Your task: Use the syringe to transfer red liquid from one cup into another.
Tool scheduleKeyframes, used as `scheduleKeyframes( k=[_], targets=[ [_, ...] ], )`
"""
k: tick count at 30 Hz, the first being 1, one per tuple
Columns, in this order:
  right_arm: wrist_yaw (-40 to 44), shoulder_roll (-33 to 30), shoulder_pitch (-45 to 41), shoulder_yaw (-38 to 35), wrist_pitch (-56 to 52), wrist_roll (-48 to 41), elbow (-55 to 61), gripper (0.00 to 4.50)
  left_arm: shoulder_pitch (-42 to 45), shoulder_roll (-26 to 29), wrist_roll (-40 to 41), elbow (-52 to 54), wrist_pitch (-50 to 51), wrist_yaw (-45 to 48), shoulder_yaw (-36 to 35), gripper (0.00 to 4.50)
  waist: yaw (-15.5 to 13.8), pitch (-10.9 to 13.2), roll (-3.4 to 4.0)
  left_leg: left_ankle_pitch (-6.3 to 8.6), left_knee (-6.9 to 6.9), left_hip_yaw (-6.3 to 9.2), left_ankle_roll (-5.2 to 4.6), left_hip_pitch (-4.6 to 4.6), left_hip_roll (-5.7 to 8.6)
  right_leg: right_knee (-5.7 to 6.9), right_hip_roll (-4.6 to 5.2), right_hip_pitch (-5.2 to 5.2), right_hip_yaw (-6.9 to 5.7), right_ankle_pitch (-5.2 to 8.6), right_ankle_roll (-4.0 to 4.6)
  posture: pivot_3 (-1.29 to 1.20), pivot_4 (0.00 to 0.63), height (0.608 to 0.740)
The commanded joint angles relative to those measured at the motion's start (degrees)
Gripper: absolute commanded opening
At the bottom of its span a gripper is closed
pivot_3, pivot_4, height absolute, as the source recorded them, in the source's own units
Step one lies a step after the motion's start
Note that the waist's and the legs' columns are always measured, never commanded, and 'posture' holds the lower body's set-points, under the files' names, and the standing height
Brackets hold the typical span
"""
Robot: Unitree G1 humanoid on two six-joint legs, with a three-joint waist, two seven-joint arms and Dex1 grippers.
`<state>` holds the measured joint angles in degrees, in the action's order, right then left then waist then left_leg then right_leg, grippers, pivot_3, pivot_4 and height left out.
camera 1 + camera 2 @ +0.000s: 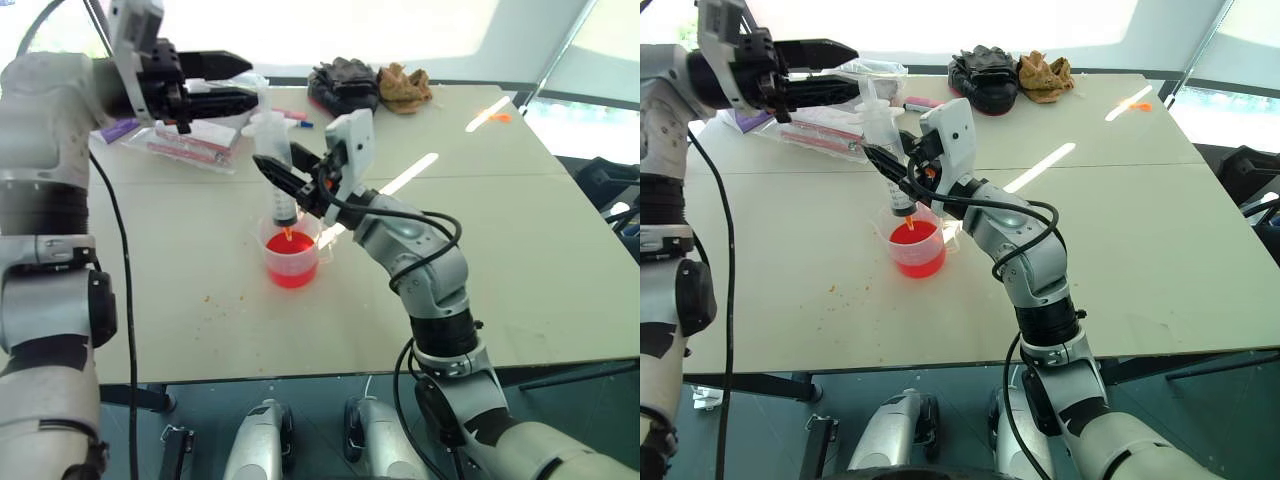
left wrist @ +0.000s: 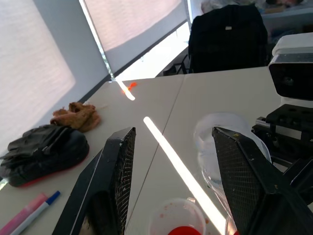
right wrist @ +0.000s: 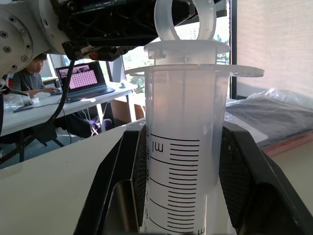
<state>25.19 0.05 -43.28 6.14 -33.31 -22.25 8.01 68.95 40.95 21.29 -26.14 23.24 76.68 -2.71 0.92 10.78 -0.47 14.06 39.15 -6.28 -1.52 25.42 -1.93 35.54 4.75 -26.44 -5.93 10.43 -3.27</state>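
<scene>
The syringe [image 1: 274, 150] stands upright with my right gripper [image 1: 281, 176] shut on its clear barrel [image 3: 182, 161]. Its white plunger is pushed almost fully in. The orange tip dips into a wide clear cup [image 1: 293, 256] holding the red liquid [image 1: 291, 268], near the table's middle. A second clear cup [image 2: 178, 219] with a little red at its bottom stands close beside it, mostly hidden behind my right gripper in the head views. My left gripper [image 1: 252, 82] is open and level, its fingers close beside the plunger's top ring [image 3: 184, 18]. Whether they touch it I cannot tell.
At the back of the table lie black gloves [image 1: 343, 85], a brown cloth [image 1: 405, 86], a pink-and-blue marker [image 1: 291, 117] and a clear plastic bag [image 1: 186, 142]. A small orange piece [image 1: 499, 117] sits far right. A person works at a laptop [image 3: 28, 78] beyond the table.
</scene>
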Motion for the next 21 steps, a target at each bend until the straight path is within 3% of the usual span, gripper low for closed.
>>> scheduleKeyframes(
  k=[1,9,21],
  targets=[
    [0.13,0.51,-1.51,-0.61,1.53,-0.87,0.99,1.47,0.19,-0.5,0.33,2.36,-0.38,-0.55,-0.06,2.58,-0.01,0.0,0.0,0.0,0.0,0.0,0.0,0.0,0.0,0.0,0.0,0.0,0.0,0.0,0.0,0.0,0.15,0.74],
    [2.66,-1.09,0.37,4.03,6.15,3.18,1.22,1.47,-0.39,-2.55,-3.23,0.14,-6.05,-0.16,2.76,2.58,-0.07,0.0,0.0,0.0,0.0,-0.01,0.0,0.0,0.01,-0.01,0.0,0.01,0.0,0.0,0.0,0.0,0.15,0.74],
    [4.06,-0.72,6.07,9.2,10.44,6.54,3.86,1.47,-2.17,-2.2,-2.31,5.16,-2.25,2.15,2.96,2.58,0.0,0.0,0.0,0.0,0.0,0.0,0.0,-0.01,0.0,0.0,0.0,0.0,0.0,0.0,0.0,0.0,0.15,0.74]
  ],
)
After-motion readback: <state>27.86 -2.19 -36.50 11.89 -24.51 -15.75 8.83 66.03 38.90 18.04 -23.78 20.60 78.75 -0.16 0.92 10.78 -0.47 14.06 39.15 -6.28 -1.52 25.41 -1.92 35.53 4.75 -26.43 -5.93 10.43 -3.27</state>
